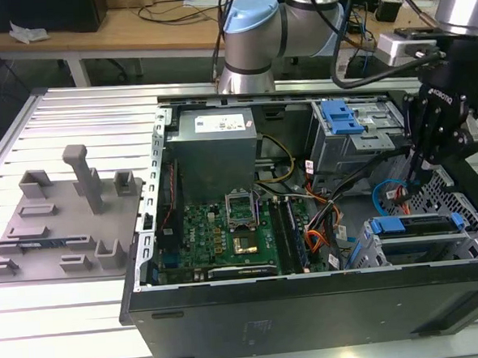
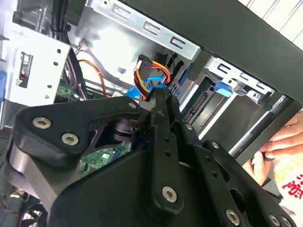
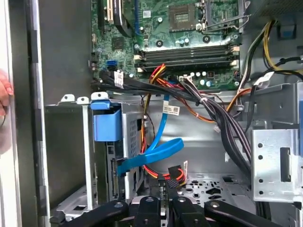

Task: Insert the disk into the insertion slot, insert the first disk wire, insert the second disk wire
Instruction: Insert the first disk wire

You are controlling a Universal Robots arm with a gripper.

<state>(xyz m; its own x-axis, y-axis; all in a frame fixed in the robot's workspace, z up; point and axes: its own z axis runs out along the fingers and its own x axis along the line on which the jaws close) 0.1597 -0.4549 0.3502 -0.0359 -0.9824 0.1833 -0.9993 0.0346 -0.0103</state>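
The disk [image 1: 416, 225], edged by its blue carrier [image 3: 106, 125], lies inside the insertion slot [image 1: 372, 256], the low grey cage at the case's front corner on the exterior view's right. My gripper [image 1: 415, 178] hangs just behind that cage. In both wrist views it is shut on a black connector [image 3: 173, 174] with red, yellow and black wires [image 2: 150, 71], held a short way from the disk's rear edge [image 3: 113, 177]. A flat blue cable [image 3: 154, 152] loops beside it and its end reaches the disk's rear edge.
A taller grey cage with a blue latch [image 1: 341, 117] stands behind the gripper. Cable bundles [image 3: 222, 123] cross the case floor, with the motherboard [image 1: 226, 228] beyond. A person's hand [image 2: 279, 146] rests at the case's outer edge. A grey fixture plate [image 1: 59, 226] lies outside the case.
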